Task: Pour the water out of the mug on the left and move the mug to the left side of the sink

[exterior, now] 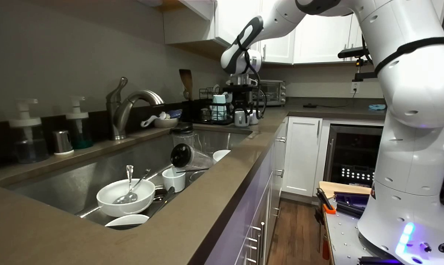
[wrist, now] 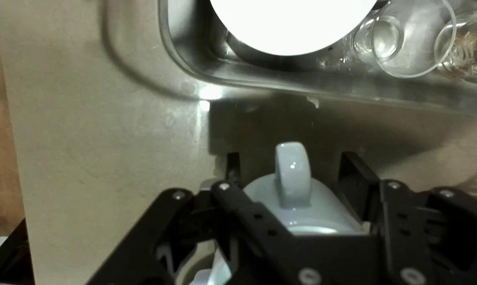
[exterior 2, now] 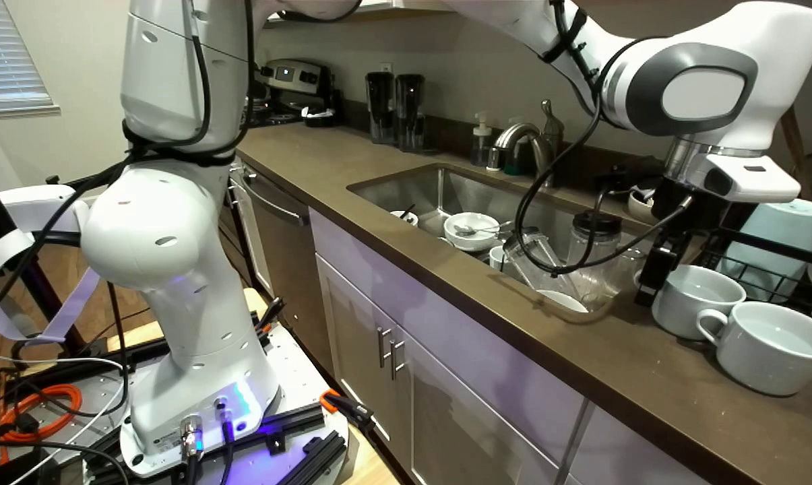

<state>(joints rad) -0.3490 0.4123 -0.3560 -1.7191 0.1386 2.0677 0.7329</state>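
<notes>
The white mug (exterior 2: 682, 316) stands upright on the countertop just beyond the near end of the sink, beside a second white mug (exterior 2: 776, 353). In an exterior view the mug (exterior: 240, 119) is under the gripper (exterior: 243, 110). In the wrist view the gripper (wrist: 291, 168) is open, with one finger on each side of the mug's loop handle (wrist: 293, 174), which stands between them with gaps. The gripper's body hides the mug's rim and inside. The stainless sink (exterior 2: 419, 185) lies past the handle in the wrist view (wrist: 254, 81).
The sink holds white bowls (exterior: 128, 206), a white cup (exterior: 174, 180) and clear jars with dark lids (exterior 2: 594, 249). A chrome faucet (exterior: 128, 110) rises behind it. A black wire rack (exterior 2: 749, 269) with pale blue cups (exterior 2: 776, 242) stands close behind the mugs.
</notes>
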